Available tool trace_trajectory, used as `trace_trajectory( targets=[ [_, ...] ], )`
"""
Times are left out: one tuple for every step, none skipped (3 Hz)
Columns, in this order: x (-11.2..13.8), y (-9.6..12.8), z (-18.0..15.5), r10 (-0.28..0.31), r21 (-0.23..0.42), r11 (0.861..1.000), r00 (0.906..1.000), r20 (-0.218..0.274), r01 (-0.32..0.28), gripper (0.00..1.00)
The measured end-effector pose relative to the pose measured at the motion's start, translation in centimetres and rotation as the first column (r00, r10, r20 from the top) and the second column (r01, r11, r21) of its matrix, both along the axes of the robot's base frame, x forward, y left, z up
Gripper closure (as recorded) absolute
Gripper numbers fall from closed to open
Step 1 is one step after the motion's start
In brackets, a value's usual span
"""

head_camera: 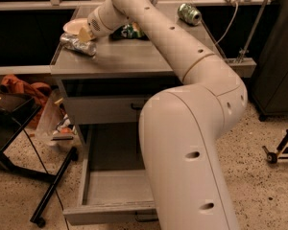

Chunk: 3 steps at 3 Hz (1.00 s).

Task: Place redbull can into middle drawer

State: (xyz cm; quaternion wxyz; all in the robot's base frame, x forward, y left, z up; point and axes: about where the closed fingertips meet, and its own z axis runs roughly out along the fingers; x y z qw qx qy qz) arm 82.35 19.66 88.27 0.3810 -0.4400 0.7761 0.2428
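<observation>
The redbull can (77, 44), slim and silver, lies on its side near the back left of the grey cabinet top (134, 59). My gripper (84, 34) is right above the can's right end, touching or nearly touching it. My arm reaches in from the lower right across the cabinet. The middle drawer (108, 213) is pulled out wide open below the cabinet. Its grey inside (113, 186) is partly hidden by my arm.
A white bowl (73, 25) sits just behind the can. A dark snack bag (128, 31) lies mid-back, and a green can (189, 13) lies on its side at the back right. The shut upper drawer front (103, 110) is above the open one. A black stand (50, 190) and clutter lie on the floor to the left.
</observation>
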Motion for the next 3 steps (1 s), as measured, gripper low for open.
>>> trace_trajectory(
  targets=[
    [-0.14, -0.07, -0.12, 0.003, -0.005, 1.0, 1.0, -0.005, -0.003, 0.71],
    [-0.24, 0.0, -0.09, 0.008, -0.01, 1.0, 0.9999, -0.01, -0.008, 0.48],
    [-0.34, 0.26, -0.44, 0.02, -0.021, 1.0, 0.9996, -0.02, -0.021, 0.25]
  ],
)
